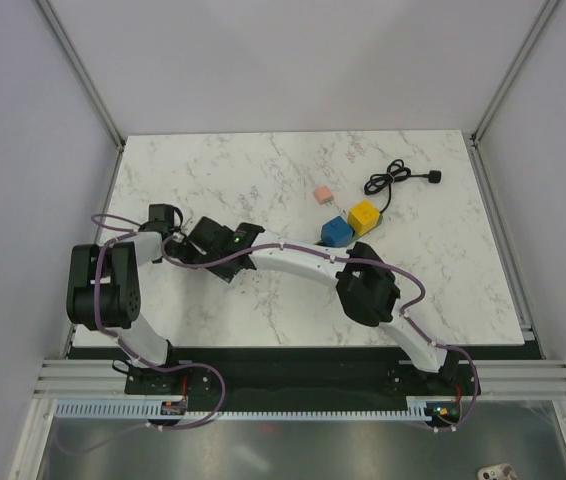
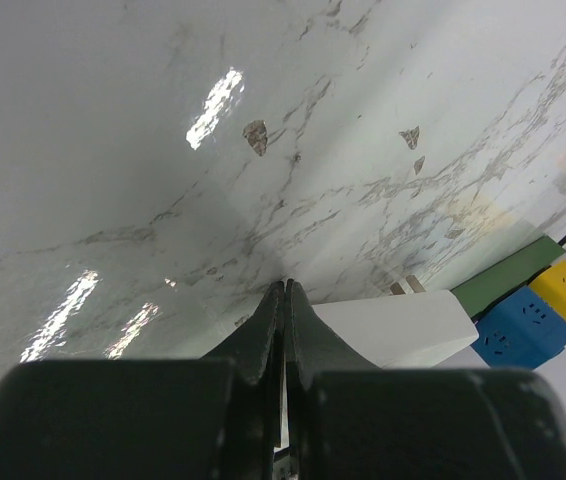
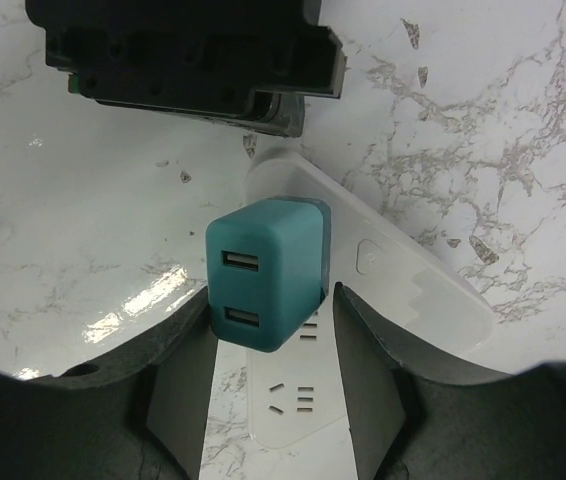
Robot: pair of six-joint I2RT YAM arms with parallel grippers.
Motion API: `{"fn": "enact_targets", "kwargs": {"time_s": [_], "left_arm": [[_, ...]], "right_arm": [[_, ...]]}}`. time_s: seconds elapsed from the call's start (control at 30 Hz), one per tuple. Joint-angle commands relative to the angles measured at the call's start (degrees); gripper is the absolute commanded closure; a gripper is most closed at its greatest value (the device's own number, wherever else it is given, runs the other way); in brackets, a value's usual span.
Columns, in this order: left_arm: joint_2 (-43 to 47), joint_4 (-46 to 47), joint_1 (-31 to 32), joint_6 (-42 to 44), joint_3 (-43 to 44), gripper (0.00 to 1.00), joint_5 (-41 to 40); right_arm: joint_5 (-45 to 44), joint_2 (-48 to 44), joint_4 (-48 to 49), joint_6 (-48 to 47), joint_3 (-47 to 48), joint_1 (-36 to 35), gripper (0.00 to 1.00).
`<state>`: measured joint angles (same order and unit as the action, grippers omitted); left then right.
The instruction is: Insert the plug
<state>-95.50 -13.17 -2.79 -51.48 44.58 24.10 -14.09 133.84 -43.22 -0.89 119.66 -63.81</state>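
In the right wrist view a teal plug (image 3: 266,272) with two USB ports stands on the white power strip (image 3: 403,280). Its prongs are hidden. My right gripper (image 3: 271,295) straddles the plug with its jaws apart. The left finger sits close against the plug and a gap shows beside the right finger (image 3: 363,340). My left gripper (image 2: 285,285) is shut on nothing, with its tips down on the marble beside the strip's end (image 2: 393,325). From above, both grippers meet left of centre, the left gripper (image 1: 185,243) beside the right gripper (image 1: 221,252), and they hide the strip.
A blue cube (image 1: 336,231), a yellow cube (image 1: 363,216) and a pink cube (image 1: 324,193) lie right of centre. A coiled black cable (image 1: 393,180) is behind them. The left gripper's black body (image 3: 183,50) sits just beyond the strip. Free sockets (image 3: 293,400) show near the plug.
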Motion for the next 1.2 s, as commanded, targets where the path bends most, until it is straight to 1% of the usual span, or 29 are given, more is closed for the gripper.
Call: {"fn": "enact_targets", "kwargs": {"time_s": [0.0, 0.2, 0.3, 0.37, 0.43, 0.5, 0.6, 0.63, 0.7, 0.73, 0.77, 0.8, 0.93, 0.97, 1.07, 1.17], "left_arm": [[1.99, 0.25, 0.15, 1.21, -0.72, 0.98, 0.25], [2.43, 0.34, 0.15, 1.12, -0.81, 0.98, 0.33], [2.43, 0.34, 0.15, 1.03, -0.9, 0.98, 0.42], [2.6, 0.34, 0.24, 1.03, -0.9, 0.98, 0.34], [2.69, 0.34, 0.24, 1.04, -0.98, 0.98, 0.34], [3.13, 0.34, 0.24, 1.12, -0.98, 0.98, 0.25], [3.57, 0.25, 0.24, 1.03, -0.9, 0.98, 0.25], [3.57, 0.25, 0.15, 1.12, -0.81, 0.98, 0.25], [3.75, 0.16, 0.24, 1.12, -0.72, 0.98, 0.34], [3.75, 0.16, 0.24, 1.04, -0.55, 0.98, 0.42], [3.75, 0.07, 0.15, 1.03, -0.46, 0.98, 0.6], [3.83, -0.01, 0.15, 1.12, -0.46, 0.98, 0.6], [4.1, -0.72, 0.15, 1.56, 0.24, 0.98, 0.34], [4.1, -0.89, 0.24, 1.65, 0.25, 0.98, 0.08], [3.75, -1.16, 0.24, 1.74, 0.51, 0.98, 0.07], [3.57, -1.16, 0.15, 1.83, 0.6, 0.98, -0.1]], "right_arm": [[-1.12, -4.03, 2.0, -0.79, 1.19, -0.79, 0.44], [-2.17, -4.47, 3.14, -1.05, 1.28, -1.58, 0.45], [-3.84, -4.73, 3.85, -1.22, 1.02, -1.93, 0.49], [-5.24, -4.64, 4.02, -1.57, 0.84, -1.93, 0.57], [-6.21, -4.55, 4.02, -1.84, 0.49, -2.02, 0.63], [-7.18, -4.38, 4.11, -2.1, 0.05, -1.93, 0.64], [-7.27, -4.47, 4.11, -2.28, -0.39, -1.93, 0.72], [-7.53, -4.38, 4.11, -2.37, -0.39, -1.93, 0.79], [-7.54, -4.2, 4.02, -2.63, -0.65, -1.93, 0.84], [-7.36, -4.12, 3.94, -2.8, -0.74, -1.93, 0.9], [-7.45, -3.94, 3.76, -2.98, -1.17, -2.02, 0.93], [-7.36, -3.94, 3.67, -3.24, -1.53, -2.02, 1.0], [-8.15, -5.51, 5.16, -3.77, -6.44, -1.93, 1.0], [-8.58, -5.87, 6.47, -3.6, -8.89, -1.93, 1.0], [-8.94, -6.14, 7.45, -2.99, -11.02, -1.67, 1.0], [-8.94, -6.05, 7.71, -1.93, -11.2, -1.06, 1.0]]}}
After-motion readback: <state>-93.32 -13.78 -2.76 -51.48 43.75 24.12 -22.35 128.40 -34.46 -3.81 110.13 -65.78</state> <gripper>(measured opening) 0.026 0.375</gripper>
